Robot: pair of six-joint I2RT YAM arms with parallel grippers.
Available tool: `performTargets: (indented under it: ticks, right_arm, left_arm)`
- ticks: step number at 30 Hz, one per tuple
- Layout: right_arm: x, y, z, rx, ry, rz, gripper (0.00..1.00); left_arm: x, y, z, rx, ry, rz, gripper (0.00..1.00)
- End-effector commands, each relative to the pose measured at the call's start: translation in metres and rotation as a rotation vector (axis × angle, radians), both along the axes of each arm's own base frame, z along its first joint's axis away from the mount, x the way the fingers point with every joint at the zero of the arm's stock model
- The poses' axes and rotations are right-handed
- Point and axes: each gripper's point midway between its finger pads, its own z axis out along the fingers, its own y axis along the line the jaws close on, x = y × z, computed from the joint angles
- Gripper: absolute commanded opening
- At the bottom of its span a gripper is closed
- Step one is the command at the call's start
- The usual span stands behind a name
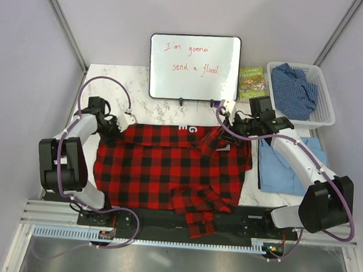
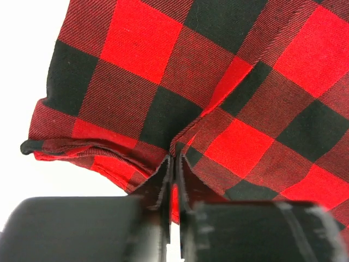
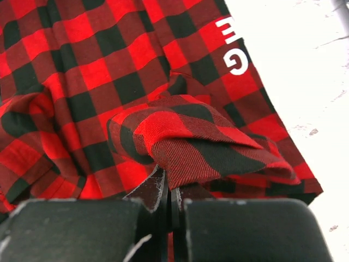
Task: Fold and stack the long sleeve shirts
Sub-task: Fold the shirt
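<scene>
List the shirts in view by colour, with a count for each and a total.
red-and-black checked flannel: 1
light blue shirt: 1
dark blue speckled shirt: 1
Total: 3

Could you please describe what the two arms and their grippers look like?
The left arm and the right arm both have white tube-shaped links between bulky black joint housings. A thin purple cable loops along each one. The left gripper and right gripper are matte black, with flat blocky fingers whose inner edges look rough and worn.
</scene>
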Motion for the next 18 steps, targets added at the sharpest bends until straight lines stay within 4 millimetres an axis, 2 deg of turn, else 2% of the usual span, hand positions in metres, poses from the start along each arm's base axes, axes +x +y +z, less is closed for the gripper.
performTargets:
  ticks: [1,3,4,5,7,9,11,12,13,14,17,18]
  right_arm:
    - [-0.006,0.003,0.009,-0.006,-0.027,0.03,0.0]
    - [-0.007,0.004,0.002,-0.017,-0.006,0.033,0.0]
    - [-0.007,0.004,0.002,-0.018,-0.003,0.038,0.0]
    - [-0.007,0.006,0.002,-0.018,0.003,0.045,0.0]
    - [-0.004,0.014,0.01,-0.004,-0.024,0.064,0.0]
    - [-0.005,0.024,0.015,-0.016,-0.053,0.105,0.02]
    - [-0.005,0.03,0.008,-0.055,-0.074,0.166,0.09]
    - [-0.01,0.038,0.006,-0.078,-0.068,0.203,0.14]
    - [-0.009,0.039,-0.006,-0.115,-0.058,0.238,0.26]
    - [-0.011,0.041,-0.01,-0.138,-0.039,0.261,0.33]
    - [-0.024,0.031,-0.019,-0.2,0.031,0.314,0.51]
    - [-0.038,0.024,-0.023,-0.221,0.071,0.342,0.56]
  left_arm:
    - [0.004,0.004,0.012,0.026,-0.049,-0.025,0.24]
    - [0.01,0.007,0.014,0.007,-0.041,0.019,0.27]
    - [0.014,0.007,0.017,-0.012,-0.039,0.045,0.41]
    - [0.028,0.013,0.032,-0.037,-0.069,0.08,0.44]
    - [0.032,0.005,0.04,-0.123,-0.031,0.122,0.45]
    - [0.046,-0.002,0.058,-0.184,-0.06,0.136,0.45]
    - [0.052,-0.008,0.074,-0.227,-0.078,0.144,0.46]
    - [0.053,-0.018,0.082,-0.28,-0.08,0.127,0.47]
    - [0.053,-0.024,0.092,-0.31,-0.09,0.114,0.48]
    - [0.052,-0.03,0.099,-0.336,-0.099,0.095,0.49]
    - [0.046,-0.054,0.121,-0.417,-0.14,0.026,0.52]
    - [0.044,-0.062,0.125,-0.44,-0.145,0.001,0.53]
